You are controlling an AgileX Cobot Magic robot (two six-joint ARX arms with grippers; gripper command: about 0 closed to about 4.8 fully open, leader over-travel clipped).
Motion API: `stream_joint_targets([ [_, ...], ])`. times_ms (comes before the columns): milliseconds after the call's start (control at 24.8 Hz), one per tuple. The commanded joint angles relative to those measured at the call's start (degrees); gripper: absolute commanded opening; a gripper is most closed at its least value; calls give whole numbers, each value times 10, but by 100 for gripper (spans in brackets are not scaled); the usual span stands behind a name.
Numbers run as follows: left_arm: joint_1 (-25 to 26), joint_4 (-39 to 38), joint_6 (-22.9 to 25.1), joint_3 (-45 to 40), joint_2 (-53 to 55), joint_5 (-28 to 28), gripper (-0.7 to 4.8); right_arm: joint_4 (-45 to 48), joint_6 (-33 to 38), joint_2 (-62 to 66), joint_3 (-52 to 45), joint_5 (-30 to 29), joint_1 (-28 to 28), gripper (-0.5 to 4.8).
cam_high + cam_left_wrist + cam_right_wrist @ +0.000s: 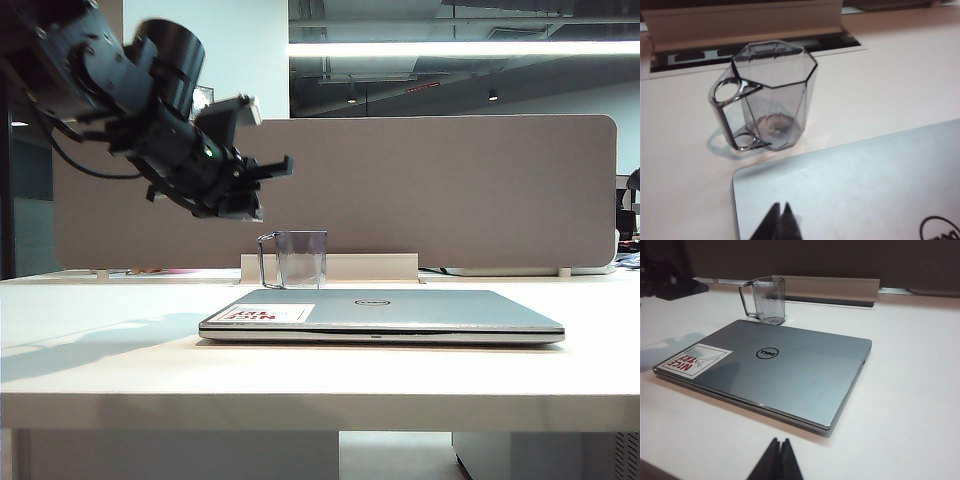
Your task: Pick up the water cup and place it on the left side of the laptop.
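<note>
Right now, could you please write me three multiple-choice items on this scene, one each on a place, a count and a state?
1. Where does the water cup stand?
A. on the table behind the laptop
B. on the laptop's lid
C. in the left hand

2. How many stickers are on the laptop's lid?
A. none
B. one
C. three

3. How is the laptop?
A. open
B. closed
C. half open

Answers: 1 A, since the left wrist view shows the cup on the bare table just past the lid's corner, while the left hand hangs in the air above it; 2 B, the only one being the white sticker with red letters; 3 B, as the lid lies flat on the base.
</note>
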Motion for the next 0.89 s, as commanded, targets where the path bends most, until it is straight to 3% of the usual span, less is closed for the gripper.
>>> stream_joint_targets([
  [40, -5, 8, -3, 27, 23, -17, -6, 5, 0, -1, -3, 0, 0, -8],
  [201, -5, 8, -28, 56, 54, -36, -6, 5, 0, -1, -3, 1, 0, -8],
  [564, -5, -24, -28, 156, 141, -73, 4, 5, 0, -1, -3, 0, 1, -8],
  [685, -4, -45, -28, 191, 162, -97, 101, 5, 0, -1, -3, 0, 0, -8],
  [887, -3, -96, -28, 244, 184, -126, 112, 5, 0, -1, -3, 0, 0, -8],
])
